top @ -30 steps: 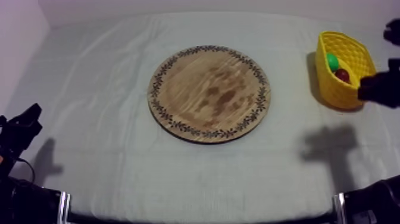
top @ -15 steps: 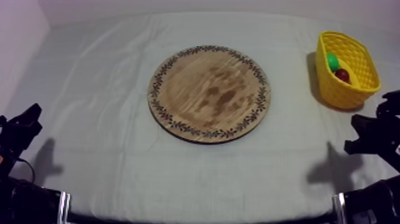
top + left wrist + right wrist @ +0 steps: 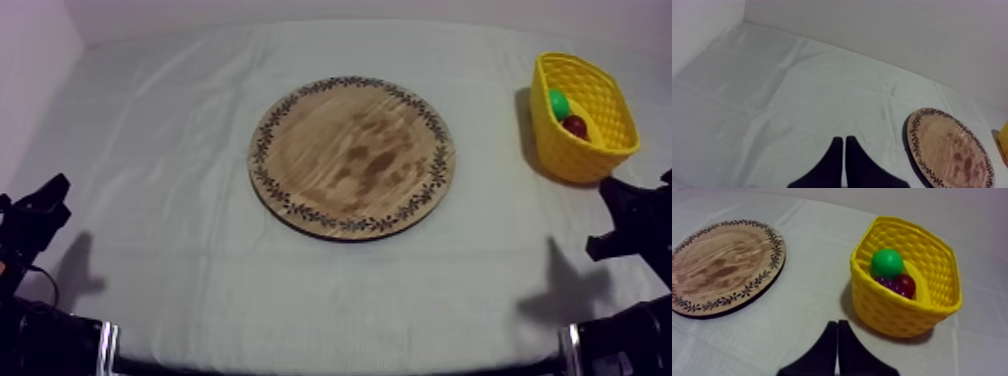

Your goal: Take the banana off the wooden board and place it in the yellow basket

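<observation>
banana (image 3: 920, 294): inside yellow basket (image 3: 588, 158), against its wall, touching small red fruit (image 3: 905, 284), green fruit (image 3: 887, 263) beside | basket: 2 o'clock on counter (image 3: 170, 150) | wooden board (image 3: 350, 155): counter centre | left hand (image 3: 844, 141): 8 o'clock, fingers pressed together, holding nothing | right hand (image 3: 837, 323): 4 o'clock, near basket, fingers together, holding nothing
</observation>
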